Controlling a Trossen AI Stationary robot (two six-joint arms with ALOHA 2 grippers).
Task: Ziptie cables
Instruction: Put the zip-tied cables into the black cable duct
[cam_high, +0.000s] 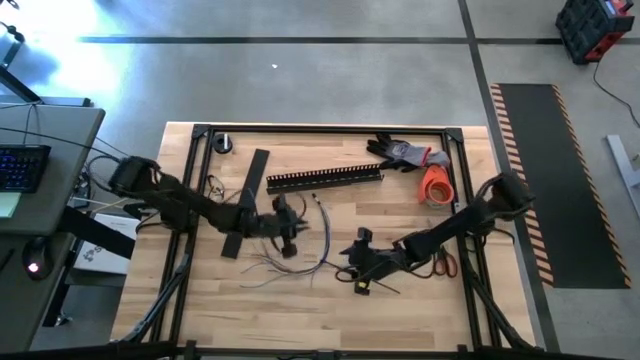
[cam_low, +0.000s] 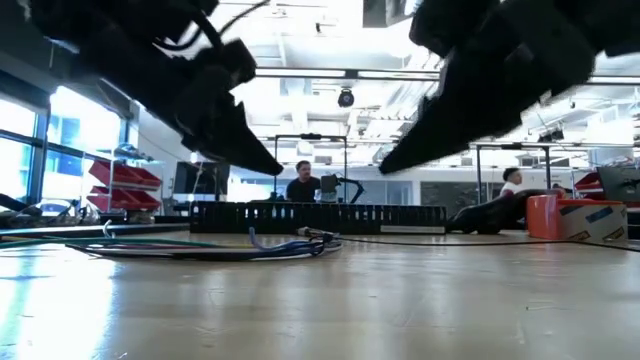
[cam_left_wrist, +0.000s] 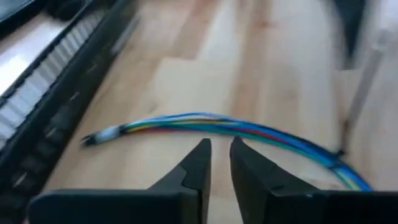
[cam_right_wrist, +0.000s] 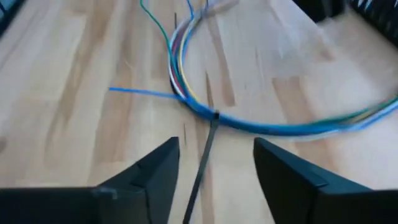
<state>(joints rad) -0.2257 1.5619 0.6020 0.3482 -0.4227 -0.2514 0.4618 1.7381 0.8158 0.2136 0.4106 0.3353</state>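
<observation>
The cables (cam_left_wrist: 205, 121), a bundle of thin blue and coloured wires, lie in a curve on the wooden table (cam_high: 420, 310), left of centre (cam_high: 290, 262). A thin dark ziptie (cam_right_wrist: 208, 140) circles the bundle at one spot (cam_right_wrist: 216, 115), and its tail runs back along the table between my right fingers. My left gripper (cam_left_wrist: 221, 149) hovers just short of the bundle, open by a narrow gap with nothing in it. My right gripper (cam_right_wrist: 216, 143) stands half open above the ziptie's tail. In the low view both grippers hang clear of the table.
A long black slotted channel (cam_high: 325, 180) lies beyond the cables, with a flat black strip (cam_high: 245, 205) slanting at its left. Gloves (cam_high: 405, 152) and an orange roll (cam_high: 437, 185) sit at the far right, red-handled scissors (cam_high: 445, 262) by the right arm. People sit in the room behind.
</observation>
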